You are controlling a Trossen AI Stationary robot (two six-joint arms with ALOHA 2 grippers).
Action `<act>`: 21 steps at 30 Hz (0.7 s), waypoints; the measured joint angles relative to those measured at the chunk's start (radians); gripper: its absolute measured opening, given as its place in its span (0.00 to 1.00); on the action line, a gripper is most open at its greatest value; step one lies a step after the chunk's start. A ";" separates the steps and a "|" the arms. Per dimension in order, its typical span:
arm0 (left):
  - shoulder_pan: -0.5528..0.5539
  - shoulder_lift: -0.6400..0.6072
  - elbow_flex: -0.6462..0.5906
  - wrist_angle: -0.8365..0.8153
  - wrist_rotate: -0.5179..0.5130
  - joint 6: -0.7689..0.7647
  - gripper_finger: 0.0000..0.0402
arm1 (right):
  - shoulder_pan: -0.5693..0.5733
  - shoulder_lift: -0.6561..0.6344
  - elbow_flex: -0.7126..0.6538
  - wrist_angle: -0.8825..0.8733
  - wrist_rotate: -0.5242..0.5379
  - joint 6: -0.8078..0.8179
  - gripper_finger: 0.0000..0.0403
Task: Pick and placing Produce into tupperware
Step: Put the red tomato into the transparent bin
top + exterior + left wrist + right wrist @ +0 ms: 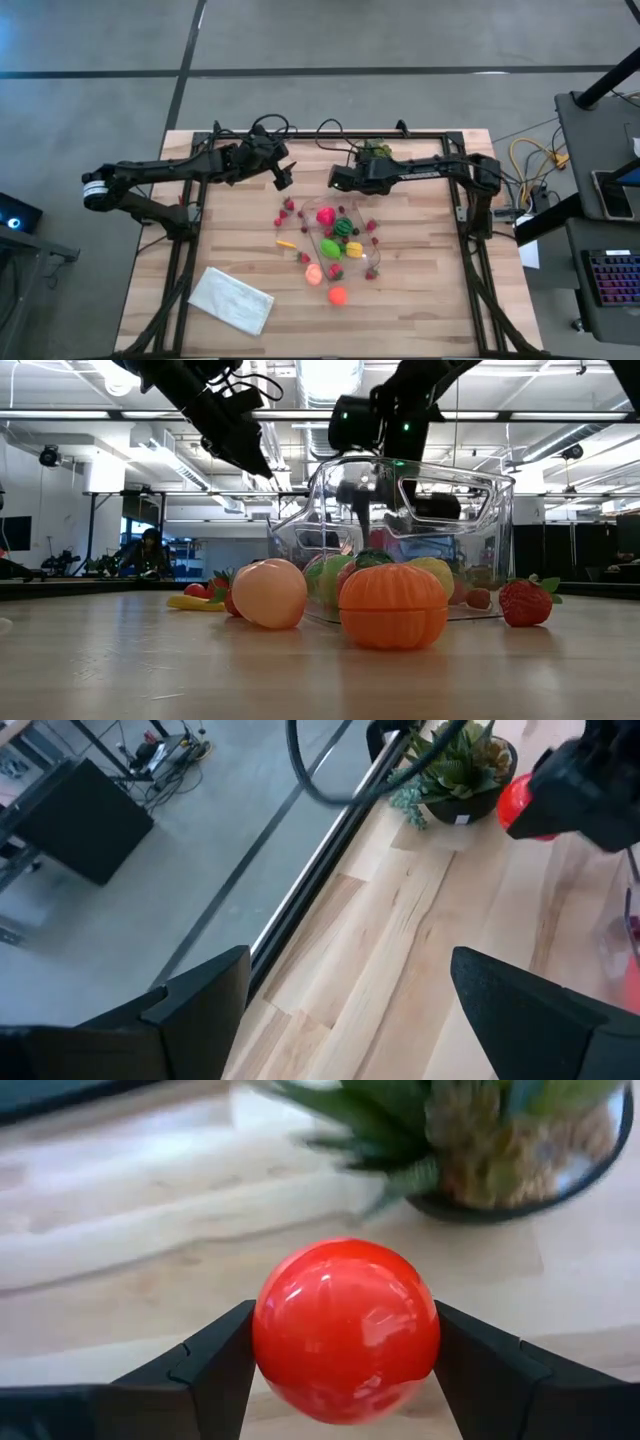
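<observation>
A red ball-shaped toy fruit (345, 1330) sits between the fingers of my right gripper (343, 1342), which hovers at the far middle of the table (336, 179), just beyond the clear tupperware (378, 268). The tupperware rests flat on the wood and holds a pink, a striped green (345, 227), a lime and a yellow fruit. A peach fruit (268, 593), an orange one (393, 605), a yellow piece (287, 243) and small strawberries lie around it. My left gripper (350, 995) stands open and bare above the far left of the table (283, 179). My right gripper pinches the red fruit between its two fingers, one on each opposite side (272, 1335) of the ball. The fingers slant down from the table's right. The fruit is lifted clear of the wood, and the left wrist view shows it too (514, 805).
A small spiky potted plant (480, 1140) stands just beyond the right gripper at the far edge. A white folded cloth (232, 299) lies at the near left. A black frame rail (190, 250) runs along the table's sides.
</observation>
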 joint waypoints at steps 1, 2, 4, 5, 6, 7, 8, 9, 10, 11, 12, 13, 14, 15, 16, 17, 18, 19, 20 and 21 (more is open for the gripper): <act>0.000 0.000 0.000 0.000 0.000 -0.009 0.82 | 0.004 -0.012 0.000 0.006 0.008 -0.015 0.64; 0.000 0.000 0.000 -0.001 0.000 -0.023 0.82 | 0.007 -0.026 0.000 0.008 0.009 -0.031 0.64; 0.000 0.000 0.000 -0.008 -0.001 -0.026 0.82 | 0.016 -0.050 0.000 0.023 0.018 -0.068 0.64; 0.000 0.000 0.000 -0.014 -0.004 -0.027 0.82 | 0.020 -0.065 0.000 0.037 0.018 -0.093 0.64; 0.000 0.000 0.000 -0.019 -0.008 -0.028 0.82 | 0.027 -0.074 0.000 0.054 0.019 -0.125 0.64; 0.000 0.000 -0.002 -0.017 -0.010 -0.028 0.82 | 0.030 -0.088 0.000 0.082 0.018 -0.166 0.64; 0.000 0.000 -0.006 -0.015 -0.011 -0.030 0.82 | 0.034 -0.103 0.000 0.112 0.016 -0.215 0.64; 0.000 0.000 -0.011 -0.018 -0.011 -0.039 0.82 | 0.041 -0.115 0.000 0.150 0.013 -0.273 0.64; 0.000 0.000 -0.016 -0.019 -0.011 -0.056 0.82 | 0.046 -0.134 0.000 0.192 -0.001 -0.340 0.64; 0.000 0.000 -0.021 -0.018 -0.011 -0.078 0.82 | 0.052 -0.149 0.000 0.235 -0.025 -0.411 0.64; 0.000 0.000 -0.027 -0.019 -0.011 -0.098 0.82 | 0.059 -0.164 0.000 0.282 -0.061 -0.489 0.64; 0.000 -0.001 -0.031 -0.021 -0.012 -0.118 0.82 | 0.061 -0.182 0.000 0.315 -0.122 -0.571 0.64; 0.000 -0.001 -0.032 -0.026 -0.011 -0.142 0.82 | 0.067 -0.197 0.000 0.335 -0.190 -0.651 0.64; 0.000 0.000 -0.032 -0.038 -0.012 -0.168 0.82 | 0.070 -0.212 0.000 0.349 -0.268 -0.722 0.64; 0.000 -0.001 -0.033 -0.049 -0.012 -0.196 0.82 | 0.073 -0.226 0.000 0.350 -0.356 -0.786 0.64; 0.000 -0.001 -0.033 -0.057 -0.011 -0.229 0.82 | 0.080 -0.237 0.000 0.341 -0.424 -0.843 0.64; 0.000 -0.001 -0.033 -0.066 -0.010 -0.263 0.82 | 0.085 -0.250 0.000 0.325 -0.482 -0.884 0.64; -0.001 0.000 -0.034 -0.078 -0.008 -0.297 0.82 | 0.093 -0.261 0.000 0.299 -0.531 -0.915 0.64; -0.001 -0.001 -0.034 -0.089 -0.008 -0.337 0.82 | 0.102 -0.268 0.000 0.274 -0.552 -0.937 0.64; -0.001 -0.001 -0.034 -0.101 -0.007 -0.377 0.82 | 0.109 -0.278 0.000 0.241 -0.559 -0.955 0.65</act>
